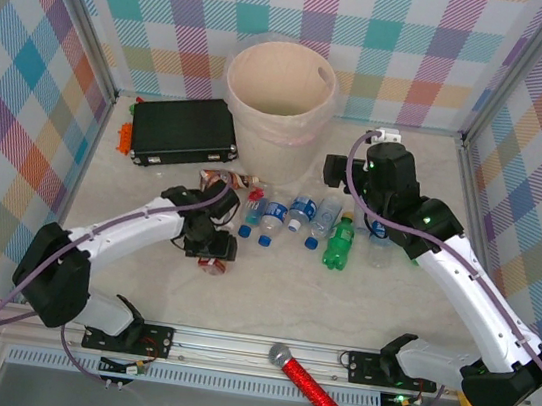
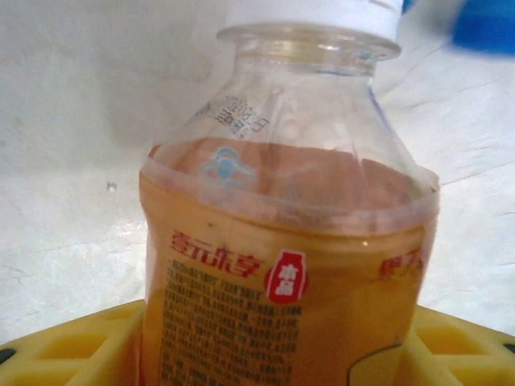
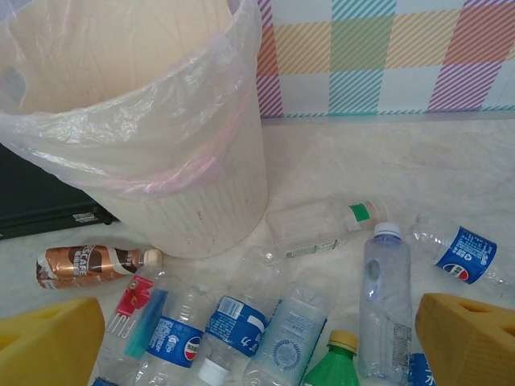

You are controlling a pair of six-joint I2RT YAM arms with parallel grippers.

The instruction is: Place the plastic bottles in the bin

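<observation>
Left end effector [image 1: 214,248] straddles a white-capped orange-labelled bottle [image 2: 282,265] above the tabletop [image 1: 267,303], clamped. Right end effector [image 3: 257,342] gapes apart facing the bin [image 1: 271,132]. The bottle sits centred between the fingers.

place: we read this as a robotics lab test cell, not a home or a shop
walls: plaid printed panels [image 1: 395,39] on three sides, set in metal frame posts [image 1: 520,71]
rig: we see a left arm [image 1: 136,230] and a right arm [image 1: 472,282], both white, bolted to a slotted metal rail [image 1: 261,348] at the near edge, with exposed cables [image 1: 349,174]
counter: pale marbled sheet [image 1: 287,301], boxed in by the panels
props: lined bin [image 1: 261,131], plastic bottles [image 1: 300,212], black case [image 1: 182,130], red glittery microphone [image 1: 311,388]; we see an unrelated mix laid out together
</observation>
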